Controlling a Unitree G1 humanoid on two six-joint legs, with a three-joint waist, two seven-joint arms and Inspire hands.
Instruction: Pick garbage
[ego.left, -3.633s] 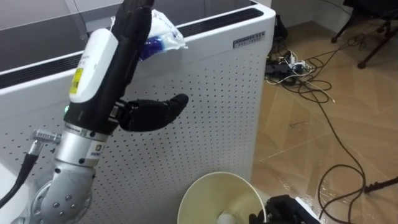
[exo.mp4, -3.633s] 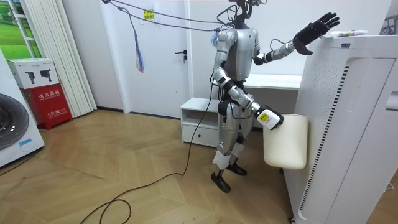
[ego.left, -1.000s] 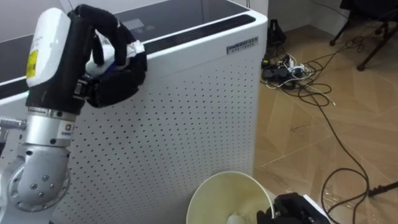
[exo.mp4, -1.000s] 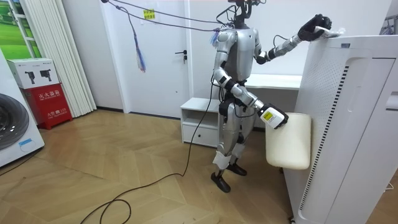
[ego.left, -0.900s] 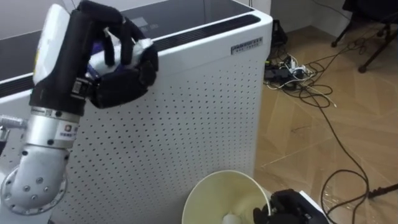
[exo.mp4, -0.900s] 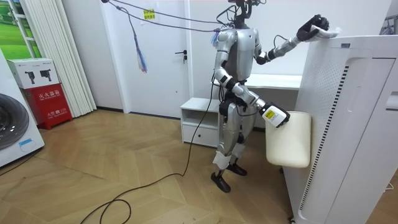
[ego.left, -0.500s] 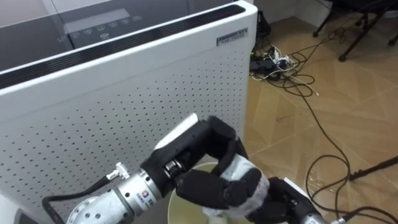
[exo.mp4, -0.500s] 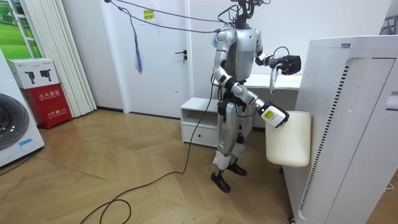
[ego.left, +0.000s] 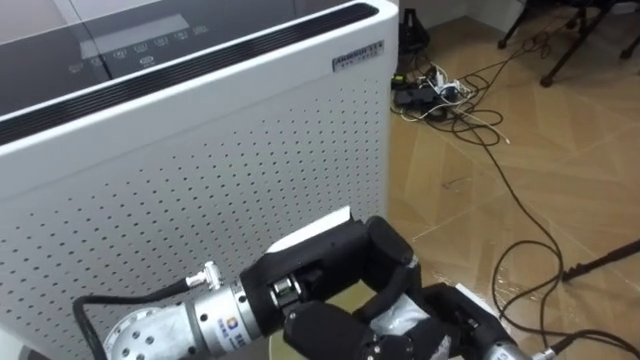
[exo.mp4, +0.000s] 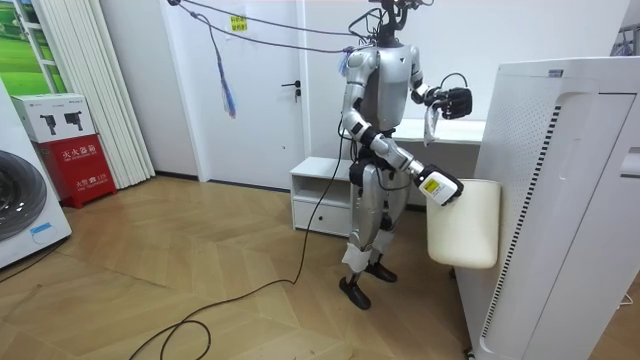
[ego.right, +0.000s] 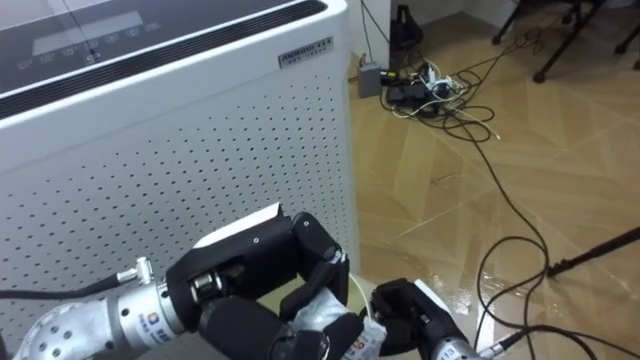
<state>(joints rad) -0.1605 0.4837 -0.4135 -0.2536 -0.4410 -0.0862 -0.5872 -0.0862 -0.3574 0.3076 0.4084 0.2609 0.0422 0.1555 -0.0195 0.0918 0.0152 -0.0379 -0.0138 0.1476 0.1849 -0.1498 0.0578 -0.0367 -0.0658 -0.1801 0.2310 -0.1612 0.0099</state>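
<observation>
– Over the bin (exo.mp4: 462, 225), what is the left hand (ego.left: 368, 266) doing?

– Its dark fingers are curled tight round a crumpled white wrapper (ego.left: 405, 318). That is the garbage, and it sits in that hand, not in the bin.

– Can you see the bin from the head?

– Barely. Both eye views show just a sliver of cream rim under the hands. The room view gives the whole thing: a tall cream bin hanging clear of the floor, right beside the white perforated cabinet (ego.left: 200, 170).

– Who carries it?

– The right hand (ego.right: 402, 303), clamped on the upper rim. The eye views put it just below and to the right of the wrapper.

– What else does the room view add?

– It shows the robot upright on the wooden floor, facing the cabinet, left arm bent at chest height, with the wrapper dangling from the fist as a pale strip above the bin's mouth. A low white cupboard (exo.mp4: 320, 195) stands behind it.

– And the head cameras alone?

– They show the cabinet's dark top panel and a tangle of cables (ego.left: 470, 110) on the floor beyond it.
</observation>
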